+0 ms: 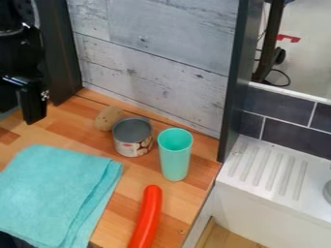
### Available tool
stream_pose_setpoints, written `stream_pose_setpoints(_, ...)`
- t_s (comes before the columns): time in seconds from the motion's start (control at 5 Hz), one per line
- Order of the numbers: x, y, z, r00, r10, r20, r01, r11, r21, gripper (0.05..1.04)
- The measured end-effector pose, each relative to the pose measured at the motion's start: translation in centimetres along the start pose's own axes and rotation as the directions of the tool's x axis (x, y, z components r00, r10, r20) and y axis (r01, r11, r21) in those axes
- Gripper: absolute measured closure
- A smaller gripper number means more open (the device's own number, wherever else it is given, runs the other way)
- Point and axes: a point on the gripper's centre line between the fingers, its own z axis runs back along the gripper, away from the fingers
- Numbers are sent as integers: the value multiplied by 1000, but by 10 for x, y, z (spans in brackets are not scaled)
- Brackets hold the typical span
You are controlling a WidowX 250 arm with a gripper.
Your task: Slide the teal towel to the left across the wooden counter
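The black gripper (pixel 32 104) hangs at the left, near the dark upright panel and above the counter's back left part, touching none of the objects. Nearest to it, to the right, lies a brown potato-like object (pixel 108 118). Beside that stands an open metal can (pixel 133 138) with a label. A turquoise cup (pixel 175 155) stands upright to the can's right. A folded turquoise cloth (pixel 55 191) lies flat at the front left. An orange-red sausage-shaped object (pixel 147 218) lies between the cloth and the counter's right edge.
Behind the wooden counter (pixel 202 167) rises a grey wood-pattern wall (pixel 152 63). A dark vertical post (pixel 234 82) stands at its right end. Beyond it are a white ribbed drainboard (pixel 268 167) and dark tiles (pixel 278 104).
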Motion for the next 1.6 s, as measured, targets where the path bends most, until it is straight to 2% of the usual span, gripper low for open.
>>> stream_pose_setpoints(0.4,-12,-11,-24,999,6,-44,-7,1000,-26,83)
stream_pose_setpoints(0.6,-17,-23,-31,999,-39,-29,39,999,-22,83)
stream_pose_setpoints(1.0,-23,-33,-69,988,-44,-147,39,999,-34,83)
stream_pose_setpoints(1.4,-24,-37,-103,978,-15,-206,3,998,-61,83)
stream_pose_setpoints(1.6,-22,-25,-112,970,31,-242,-49,997,-66,83)
